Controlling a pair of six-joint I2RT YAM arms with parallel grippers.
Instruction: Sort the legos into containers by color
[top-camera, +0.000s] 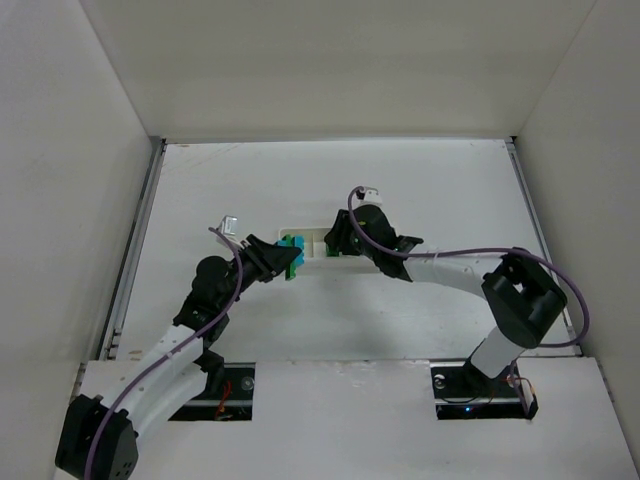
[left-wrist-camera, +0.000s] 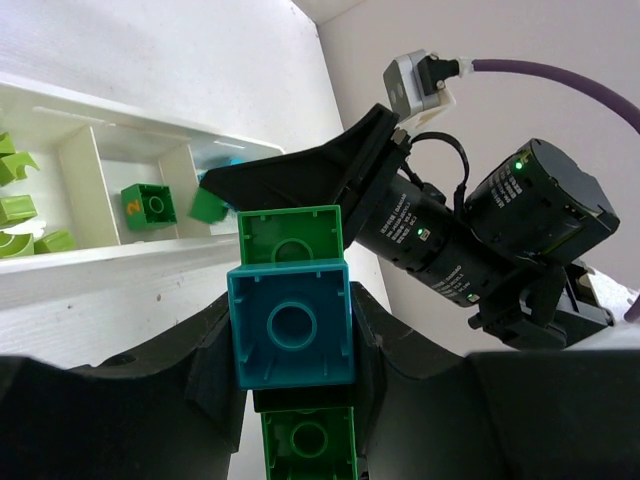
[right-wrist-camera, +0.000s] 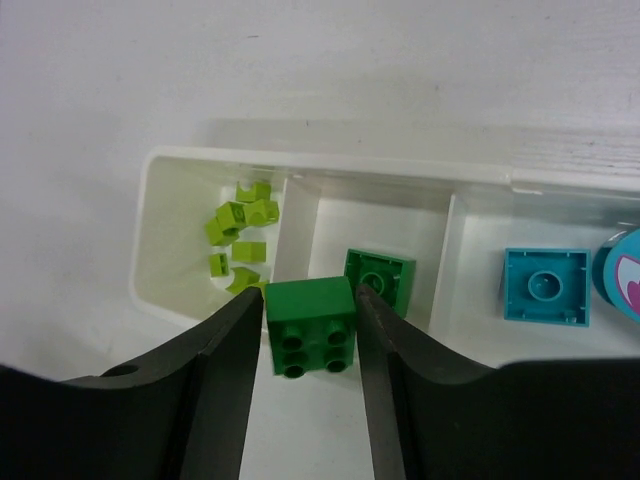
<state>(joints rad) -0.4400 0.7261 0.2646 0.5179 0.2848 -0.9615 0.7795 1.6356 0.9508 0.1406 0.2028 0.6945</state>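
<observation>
Sorting is partly complete: in the tray (right-wrist-camera: 400, 165), yellow-green pieces (right-wrist-camera: 240, 240) lie left of the right claw (right-wrist-camera: 310, 300), a teal brick (right-wrist-camera: 545, 287) right of it and a second green brick (right-wrist-camera: 385, 275) just beyond the dark green brick (right-wrist-camera: 310, 330) it is releasing, while the left claw (left-wrist-camera: 290, 340) clenches an unsorted green-teal-green stack (left-wrist-camera: 290, 325).

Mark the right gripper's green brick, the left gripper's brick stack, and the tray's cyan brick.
green brick (right-wrist-camera: 310, 300): right wrist view, flat upper face.
brick stack (left-wrist-camera: 292, 325): left wrist view, teal brick's centre ring.
cyan brick (right-wrist-camera: 545, 286): right wrist view, centre ring.
</observation>
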